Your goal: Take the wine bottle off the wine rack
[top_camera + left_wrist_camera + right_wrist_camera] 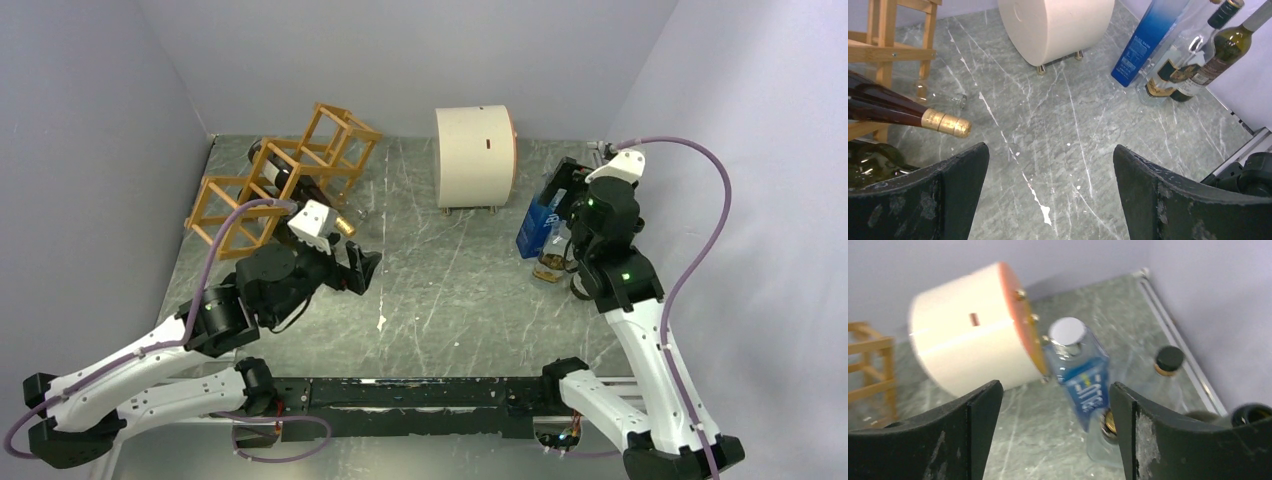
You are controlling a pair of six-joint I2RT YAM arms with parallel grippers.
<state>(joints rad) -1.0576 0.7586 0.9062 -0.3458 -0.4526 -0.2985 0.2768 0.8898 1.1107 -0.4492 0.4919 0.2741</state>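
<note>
At the far left of the table (450, 290), the wine bottle (298, 188) lies on its side in a cell of the wine rack (226, 183). Its long axis runs from the back left corner out toward the middle of the table, and its gold-foiled neck (945, 122) sticks clear of the wooden frame.

Our left hand (362, 268) is by far the nearer one. It hovers just beside the foil tip, on the near right of it, with its jaws spread wide and nothing between them. From the left wrist, we see the neck just above the left fingertip (965, 165) and outside the gap, pointing across our view rather than into it.

We judge that the left hand must shift left and toward the rack so the fingers straddle the neck. The pull should then follow the bottle's axis.

Our right hand (1055, 390) is well apart on the far right. It is also wide open and empty, facing a blue bottle (1080, 370) beside the cream drum (973, 350).
</note>
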